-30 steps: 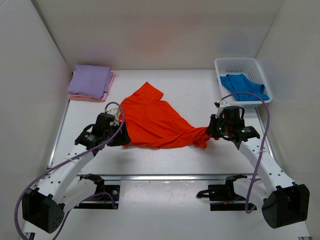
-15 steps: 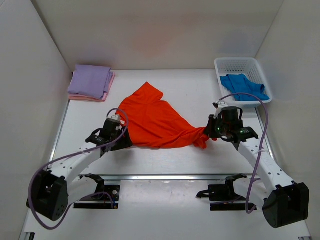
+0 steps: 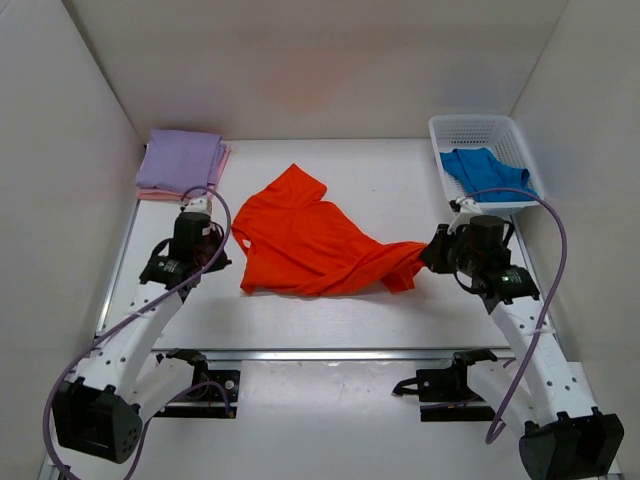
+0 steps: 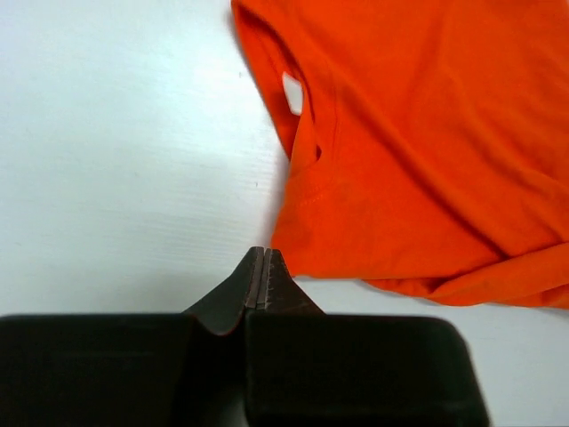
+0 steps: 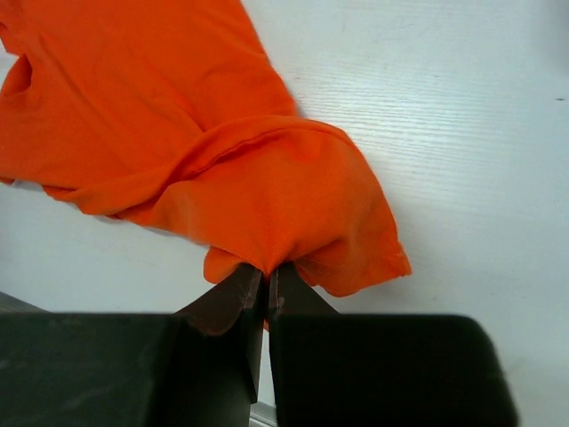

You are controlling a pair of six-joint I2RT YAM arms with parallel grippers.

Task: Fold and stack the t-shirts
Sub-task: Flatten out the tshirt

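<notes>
Half spreading, half bunching the bright orange soft cloth t-shirt (image 3: 305, 240) across the middle of the white table (image 3: 380, 180); pinching its right-hand end as a thick wad between the jaws of the right gripper (image 5: 267, 271); holding the left gripper (image 4: 267, 253) above the table just left of the shirt, pressing its jaws together on nothing. Risking, while pulling with one anchor only, dragging the whole shirt sideways instead of flattening it, and tightening the twisted ridge running toward the wad. Risking also clamping several layers at once and pressing a crease into the fold. Leaving aside the folded lavender t-shirt (image 3: 180, 160) lying on the pink t-shirt (image 3: 165, 196) far left, and the blue t-shirt (image 3: 485, 172) sitting in the white plastic mesh basket (image 3: 470, 122) far right.
</notes>
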